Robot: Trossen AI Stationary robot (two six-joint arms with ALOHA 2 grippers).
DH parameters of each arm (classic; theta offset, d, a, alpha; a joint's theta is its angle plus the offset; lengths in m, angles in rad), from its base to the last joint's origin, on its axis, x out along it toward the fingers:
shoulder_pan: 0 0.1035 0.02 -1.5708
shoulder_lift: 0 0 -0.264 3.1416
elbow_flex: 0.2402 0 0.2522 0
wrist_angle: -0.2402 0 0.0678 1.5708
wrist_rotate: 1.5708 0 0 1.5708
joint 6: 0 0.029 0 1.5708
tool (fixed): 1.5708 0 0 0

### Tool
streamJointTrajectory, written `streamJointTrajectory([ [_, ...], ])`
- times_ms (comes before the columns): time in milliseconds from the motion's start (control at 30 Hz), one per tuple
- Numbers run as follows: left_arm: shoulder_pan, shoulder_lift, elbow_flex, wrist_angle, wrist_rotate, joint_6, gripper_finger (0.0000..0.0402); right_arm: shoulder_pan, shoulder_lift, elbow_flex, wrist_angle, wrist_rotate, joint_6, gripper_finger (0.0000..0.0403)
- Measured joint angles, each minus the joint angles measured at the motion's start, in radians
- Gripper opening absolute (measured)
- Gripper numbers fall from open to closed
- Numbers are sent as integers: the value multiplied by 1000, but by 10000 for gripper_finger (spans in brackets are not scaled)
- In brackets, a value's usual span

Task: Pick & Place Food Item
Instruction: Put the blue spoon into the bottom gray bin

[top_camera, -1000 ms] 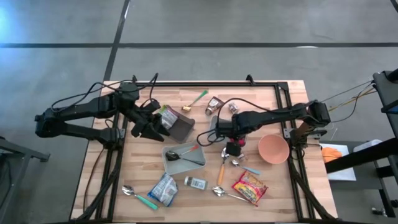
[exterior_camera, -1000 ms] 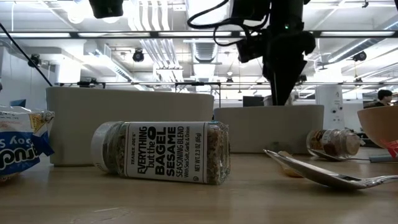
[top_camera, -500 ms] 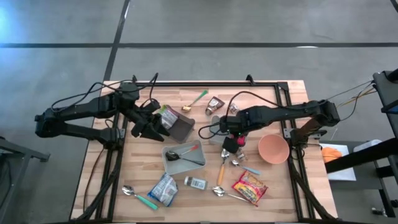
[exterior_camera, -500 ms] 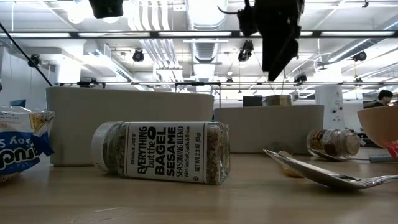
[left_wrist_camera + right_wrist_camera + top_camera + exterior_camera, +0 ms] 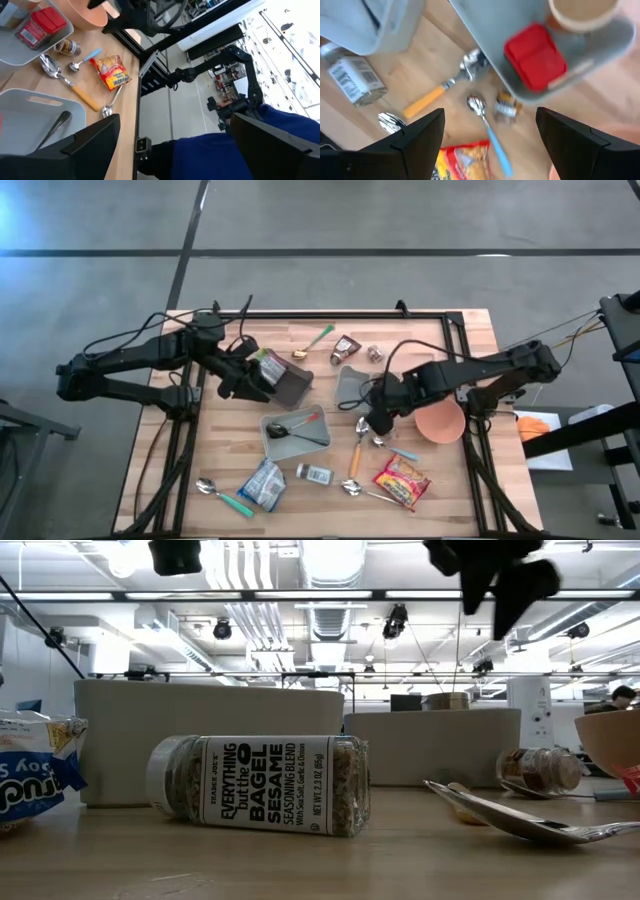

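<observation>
Right wrist view: right pincer (image 5: 490,120) open, holding nothing. Beyond its fingertips, a squarish red-lidded container lies in a grey plastic tray (image 5: 485,25), roughly in line with the tray's edge; no clear long axis.

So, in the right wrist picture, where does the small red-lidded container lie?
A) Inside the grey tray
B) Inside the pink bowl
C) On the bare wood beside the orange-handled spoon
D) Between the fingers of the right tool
A: the red-lidded container rests on the floor of the grey tray, inside its rim, while the right tool hovers open above the spoons and holds nothing.
</observation>
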Motion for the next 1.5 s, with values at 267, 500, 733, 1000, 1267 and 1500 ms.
streamJointTrajectory([
  [267, 6, 6, 0, -9, -2, 25, 380, 126, 32, -28, -19, -1, 259, 312],
  [500, 11, 10, 0, -13, 0, 34, 380, 199, 110, -34, 28, 7, 172, 312],
  [733, 11, 12, 0, -43, 25, 64, 380, 258, 219, -33, 75, -33, 100, 312],
  [1000, 11, 12, 0, -115, 39, 86, 380, 269, 289, -49, 89, -27, 170, 312],
  [1267, 11, 12, 0, -122, 66, 86, 380, 269, 315, -122, 210, -37, 186, 312],
  [1500, 11, 12, 0, -122, 113, 83, 380, 266, 312, -215, 273, -36, 210, 311],
])
